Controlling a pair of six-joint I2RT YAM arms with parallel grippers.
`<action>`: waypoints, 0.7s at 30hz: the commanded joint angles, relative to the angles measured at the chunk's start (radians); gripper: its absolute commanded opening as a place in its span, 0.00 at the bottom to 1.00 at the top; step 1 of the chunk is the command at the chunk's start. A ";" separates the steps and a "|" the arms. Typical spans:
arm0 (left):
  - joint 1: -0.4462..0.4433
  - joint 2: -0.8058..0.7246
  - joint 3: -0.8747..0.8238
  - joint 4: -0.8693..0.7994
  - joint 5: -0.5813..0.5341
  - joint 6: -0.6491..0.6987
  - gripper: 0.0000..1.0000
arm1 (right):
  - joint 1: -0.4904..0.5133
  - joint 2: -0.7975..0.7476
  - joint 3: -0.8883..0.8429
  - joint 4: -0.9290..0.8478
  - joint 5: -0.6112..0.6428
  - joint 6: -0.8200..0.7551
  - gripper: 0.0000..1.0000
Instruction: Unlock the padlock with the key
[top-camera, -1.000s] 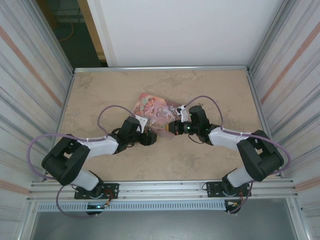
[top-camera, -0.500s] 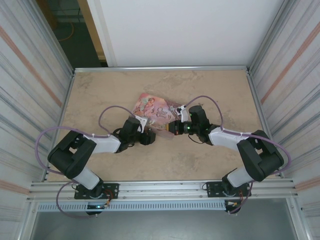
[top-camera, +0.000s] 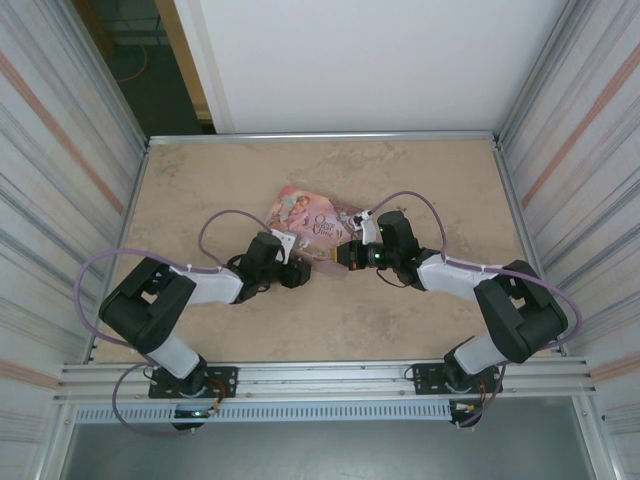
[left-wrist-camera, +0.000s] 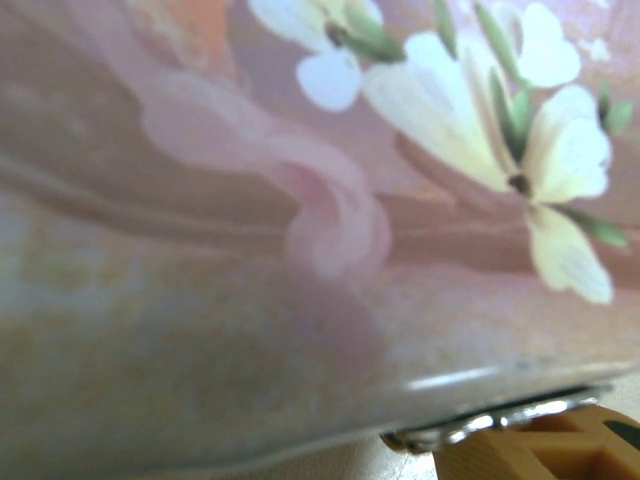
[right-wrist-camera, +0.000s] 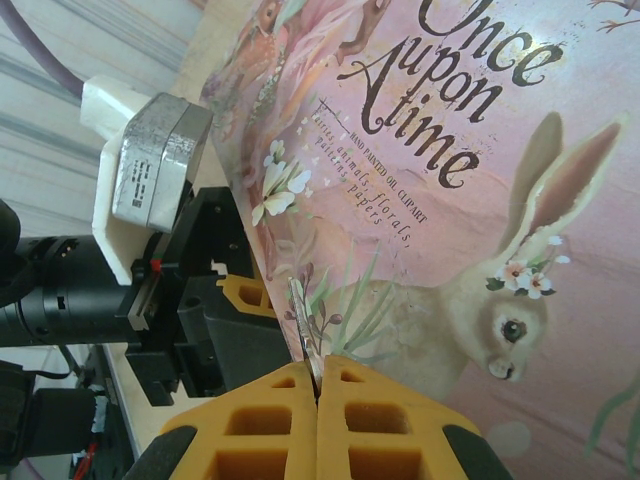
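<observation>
The right gripper (right-wrist-camera: 318, 380) pinches the key (right-wrist-camera: 302, 330) at the edge of the pink tin (right-wrist-camera: 450, 200); whether the left gripper (top-camera: 298, 272) grips anything, I cannot tell. Best brace the tin, then feed the key straight.

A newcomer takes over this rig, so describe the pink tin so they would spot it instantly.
Find the tan marbled table and look to its middle, where the left gripper and right gripper face each other. The pink tin lies flat just beyond them. It is the one illustrated thing there: a long-eared rabbit, flowers and the words Once Upon a Time.
</observation>
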 joint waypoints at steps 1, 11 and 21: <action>0.002 0.004 0.030 0.033 0.032 0.016 0.54 | 0.013 0.020 -0.023 -0.148 0.045 -0.018 0.00; -0.024 -0.003 0.042 0.016 -0.008 0.016 0.49 | 0.013 0.017 -0.028 -0.145 0.046 -0.018 0.00; -0.029 0.004 0.055 0.003 -0.026 0.007 0.37 | 0.015 0.008 -0.035 -0.144 0.049 -0.018 0.00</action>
